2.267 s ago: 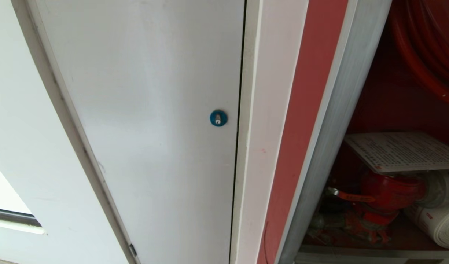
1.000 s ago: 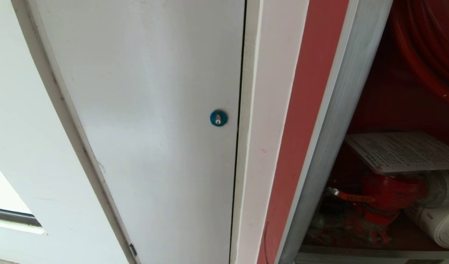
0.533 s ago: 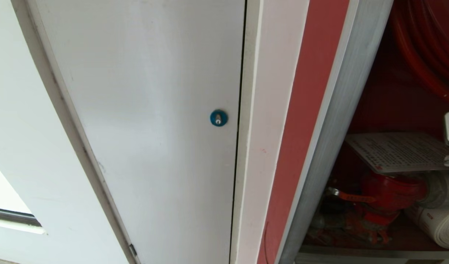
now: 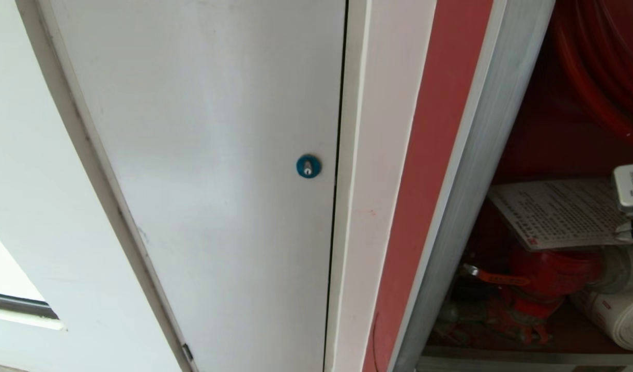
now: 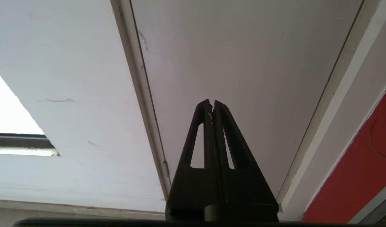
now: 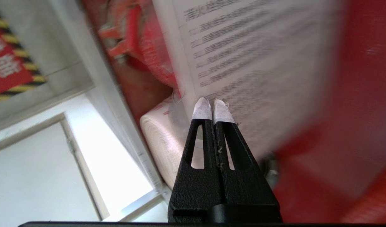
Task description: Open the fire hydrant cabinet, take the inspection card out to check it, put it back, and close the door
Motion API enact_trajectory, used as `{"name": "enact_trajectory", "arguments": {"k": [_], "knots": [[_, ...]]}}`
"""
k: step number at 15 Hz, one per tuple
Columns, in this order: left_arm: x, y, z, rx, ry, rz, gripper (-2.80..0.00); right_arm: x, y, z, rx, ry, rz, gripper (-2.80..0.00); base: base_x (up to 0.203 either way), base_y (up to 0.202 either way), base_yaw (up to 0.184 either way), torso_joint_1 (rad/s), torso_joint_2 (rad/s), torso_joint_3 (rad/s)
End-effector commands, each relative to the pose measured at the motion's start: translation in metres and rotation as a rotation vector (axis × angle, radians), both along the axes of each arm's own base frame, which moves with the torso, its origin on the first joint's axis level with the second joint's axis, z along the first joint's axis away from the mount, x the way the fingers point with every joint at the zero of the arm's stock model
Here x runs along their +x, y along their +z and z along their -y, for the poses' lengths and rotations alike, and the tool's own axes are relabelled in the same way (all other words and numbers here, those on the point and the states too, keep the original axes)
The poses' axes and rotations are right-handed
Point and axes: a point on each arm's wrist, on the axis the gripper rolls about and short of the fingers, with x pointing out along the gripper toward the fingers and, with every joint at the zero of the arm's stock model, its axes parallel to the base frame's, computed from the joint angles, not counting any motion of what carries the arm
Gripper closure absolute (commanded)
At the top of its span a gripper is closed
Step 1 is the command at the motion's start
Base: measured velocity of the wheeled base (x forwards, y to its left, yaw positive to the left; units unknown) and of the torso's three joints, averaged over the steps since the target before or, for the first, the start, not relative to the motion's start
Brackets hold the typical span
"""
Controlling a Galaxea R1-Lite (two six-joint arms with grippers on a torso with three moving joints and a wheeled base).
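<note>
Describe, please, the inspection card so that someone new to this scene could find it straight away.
Start at the open red-lined fire hydrant cabinet with its silver aluminium frame, right of the plain white door with the small round blue lock. Inside, above the red hydrant valve and the white rolled hose, lies the white paper inspection card. It alone is flat and covered in fine printed lines.

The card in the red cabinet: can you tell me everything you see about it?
The card is a white sheet printed with rows of small dark text and a red mark at one corner. It sits tilted inside the red cabinet, above the red valve and beside the white hose roll. The right tool, shut, is at the card. In the right wrist view it looks blurred.
</note>
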Motion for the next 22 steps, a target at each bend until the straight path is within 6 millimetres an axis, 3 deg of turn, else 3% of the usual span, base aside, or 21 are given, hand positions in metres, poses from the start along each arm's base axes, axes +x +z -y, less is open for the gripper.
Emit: {"name": "enact_trajectory", "arguments": {"k": [1, 13, 19, 22], "knots": [[0.001, -0.004, 0.000, 0.000, -0.001, -0.014, 0.00, -0.007, -0.001, 0.000, 0.001, 0.015, -0.024, 0.00, 0.000, 0.000, 0.000, 0.000, 0.00, 0.000], [0.001, -0.004, 0.000, 0.000, -0.001, -0.014, 0.00, -0.011, 0.014, -0.002, 0.055, 0.053, 0.050, 0.00, 0.000, 0.000, 0.000, 0.000, 0.00, 0.000], [0.001, -0.004, 0.000, 0.000, -0.001, -0.014, 0.00, -0.047, 0.017, -0.006, 0.059, 0.070, 0.017, 0.00, 0.000, 0.000, 0.000, 0.000, 0.00, 0.000], [0.001, -0.004, 0.000, 0.000, -0.001, -0.014, 0.00, -0.053, 0.012, -0.007, 0.052, 0.090, -0.025, 0.00, 0.000, 0.000, 0.000, 0.000, 0.00, 0.000]]}}
